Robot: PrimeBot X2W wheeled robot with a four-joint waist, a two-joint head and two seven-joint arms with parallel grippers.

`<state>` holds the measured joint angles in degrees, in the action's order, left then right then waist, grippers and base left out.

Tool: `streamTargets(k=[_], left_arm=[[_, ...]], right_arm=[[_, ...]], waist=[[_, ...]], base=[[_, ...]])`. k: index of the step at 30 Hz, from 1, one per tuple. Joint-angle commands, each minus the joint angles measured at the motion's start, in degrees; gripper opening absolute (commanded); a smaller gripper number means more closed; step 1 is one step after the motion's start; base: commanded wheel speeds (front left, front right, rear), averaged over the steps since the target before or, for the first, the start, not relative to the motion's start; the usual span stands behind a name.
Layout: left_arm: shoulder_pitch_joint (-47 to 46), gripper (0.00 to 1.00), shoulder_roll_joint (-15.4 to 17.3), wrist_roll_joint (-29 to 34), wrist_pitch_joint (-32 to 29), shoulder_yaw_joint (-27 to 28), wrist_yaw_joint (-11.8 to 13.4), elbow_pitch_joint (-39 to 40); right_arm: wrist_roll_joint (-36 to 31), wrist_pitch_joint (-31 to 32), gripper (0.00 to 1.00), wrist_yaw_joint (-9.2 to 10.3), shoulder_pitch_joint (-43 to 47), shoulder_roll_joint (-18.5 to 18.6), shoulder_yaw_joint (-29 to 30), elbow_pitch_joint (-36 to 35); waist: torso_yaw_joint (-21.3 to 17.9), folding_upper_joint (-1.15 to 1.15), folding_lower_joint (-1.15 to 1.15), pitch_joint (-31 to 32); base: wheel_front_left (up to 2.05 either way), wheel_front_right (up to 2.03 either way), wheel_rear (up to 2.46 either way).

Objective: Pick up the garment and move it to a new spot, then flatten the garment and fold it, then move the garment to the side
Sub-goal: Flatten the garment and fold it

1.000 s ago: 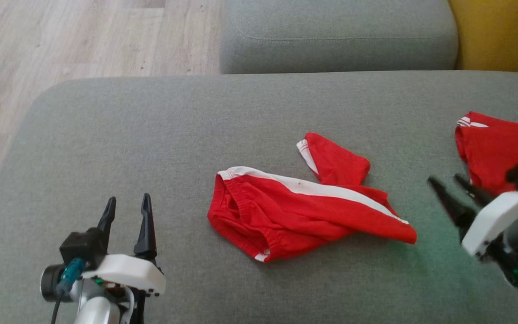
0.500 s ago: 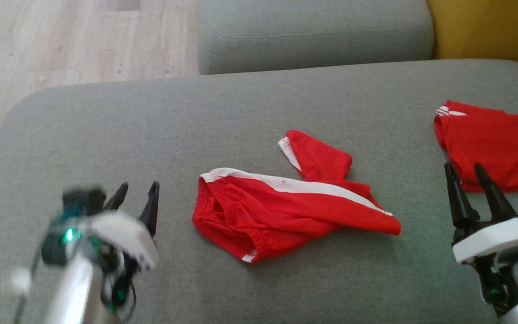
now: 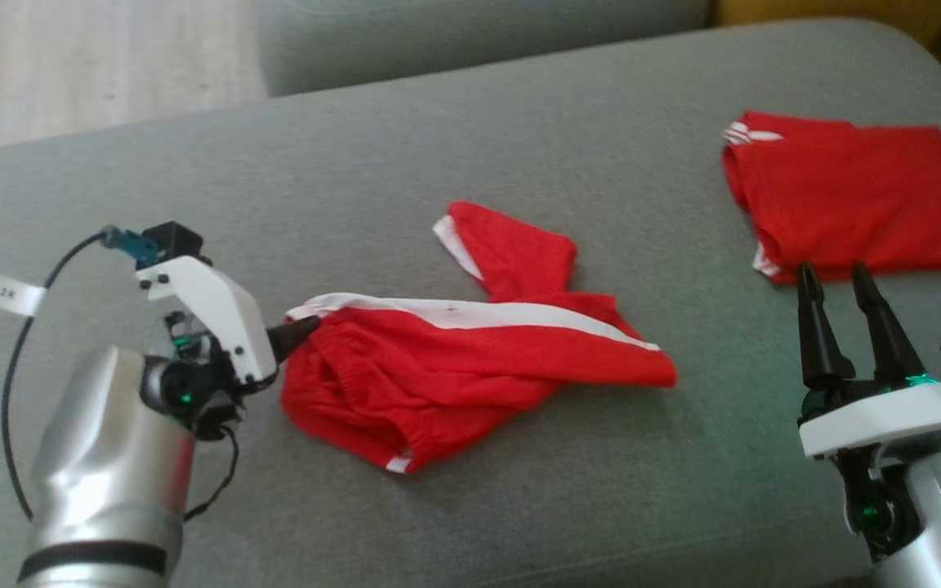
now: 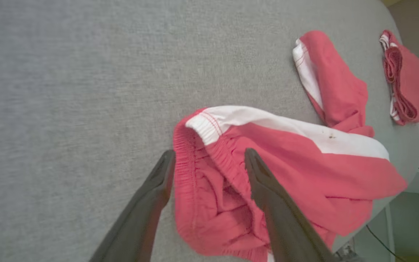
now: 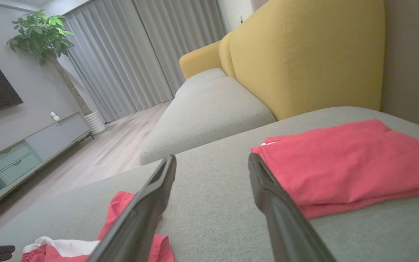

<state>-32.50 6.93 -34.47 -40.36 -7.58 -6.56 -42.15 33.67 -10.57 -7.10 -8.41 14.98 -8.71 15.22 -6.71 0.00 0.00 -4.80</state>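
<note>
Looks like the pickup step. Red shorts [image 3: 470, 367] lie crumpled mid-cushion on the grey sofa [image 3: 356, 163]. Left claw [image 4: 209, 155] is spread wide, straddling the waistband [image 4: 204, 129], nothing pinched. Right claw [image 3: 830, 271] spread too, hovering near a folded red pair [image 3: 846, 196]. Next I'd guess: squeeze that elastic, lift.

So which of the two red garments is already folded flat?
The right-hand garment, a neat flat rectangle; the centre garment lies crumpled, its white stripe showing.
</note>
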Motion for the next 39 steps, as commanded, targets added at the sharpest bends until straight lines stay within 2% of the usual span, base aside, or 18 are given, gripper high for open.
streamTargets(k=[1,9,10,11,12,13,19,23,26,32,36,39], left_arm=[[-4.5,1.0,1.9,-1.8,-1.6,3.1,-0.2,-0.3],[-8.4,1.0,2.9,-3.5,-1.3,4.5,0.1,-7.1],[-8.8,0.8,2.9,-3.6,-1.3,4.5,0.1,-7.9],[-9.2,0.38,2.9,-3.6,-1.2,4.4,0.0,-8.6],[-9.5,0.14,2.9,-3.7,-0.9,4.3,-0.1,-9.2],[-9.8,0.0,2.9,-3.8,-0.6,4.3,-0.2,-9.6],[-10.9,0.0,2.6,-6.6,-1.1,1.9,-0.9,-7.5],[-8.3,0.0,4.2,-12.2,-6.0,-4.3,-0.9,3.1],[-4.4,0.0,7.7,-18.3,-10.5,-8.1,-0.9,13.8],[7.0,0.0,17.5,-26.6,-18.7,-13.8,-0.9,31.3],[12.5,0.0,22.1,-28.3,-18.3,-14.5,-0.9,36.0],[14.7,0.01,22.6,-28.4,-15.7,-14.8,-0.9,34.9]], right_arm=[[-0.7,0.0,1.0,-0.39,-1.5,0.3,-0.6,-2.1],[-0.5,-0.1,1.0,-0.39,-2.3,-0.1,-0.6,-1.7],[-0.5,-0.2,1.0,-0.39,-2.4,-0.1,-0.5,-1.7],[-0.5,-0.2,1.0,-0.39,-2.4,-0.1,-0.5,-1.6],[-0.5,-0.3,1.0,-0.39,-2.4,0.0,-0.4,-1.5],[-0.6,-0.3,1.0,-0.39,-2.3,0.0,-0.2,-1.4],[-1.2,-0.2,1.0,-0.39,-1.3,0.1,0.5,-1.0],[-1.6,0.4,1.0,-0.39,-0.2,0.1,1.1,-1.1],[-2.1,1.2,1.0,-0.39,0.9,0.2,1.9,-1.2],[-2.9,2.6,1.0,-0.39,2.9,-0.1,3.3,-2.2],[-3.3,3.5,1.0,-0.39,3.5,-0.2,4.0,-3.1],[-3.6,4.1,1.0,-0.39,3.6,-0.2,4.1,-3.6]], waist=[[-2.3,0.0,0.0,-1.7],[-4.3,0.0,0.0,-2.9],[-4.4,0.0,0.0,-2.9],[-4.4,0.0,0.0,-3.0],[-4.3,0.0,0.0,-2.9],[-4.1,0.0,0.0,-2.8],[-1.4,0.0,0.0,-0.6],[1.0,0.0,0.0,1.1],[2.9,0.0,0.0,2.3],[5.8,0.0,0.0,3.8],[6.8,0.0,0.0,3.8],[6.9,0.0,0.0,3.7]], base=[[0.0,0.0,0.0],[0.0,0.0,0.0],[0.0,0.0,0.0],[0.0,0.0,0.0],[0.0,0.0,0.0],[0.0,0.0,0.0],[0.0,0.0,0.0],[0.0,0.0,0.0],[0.0,0.0,0.0],[0.0,0.0,0.0],[0.0,0.0,0.0],[0.0,0.0,0.0]])
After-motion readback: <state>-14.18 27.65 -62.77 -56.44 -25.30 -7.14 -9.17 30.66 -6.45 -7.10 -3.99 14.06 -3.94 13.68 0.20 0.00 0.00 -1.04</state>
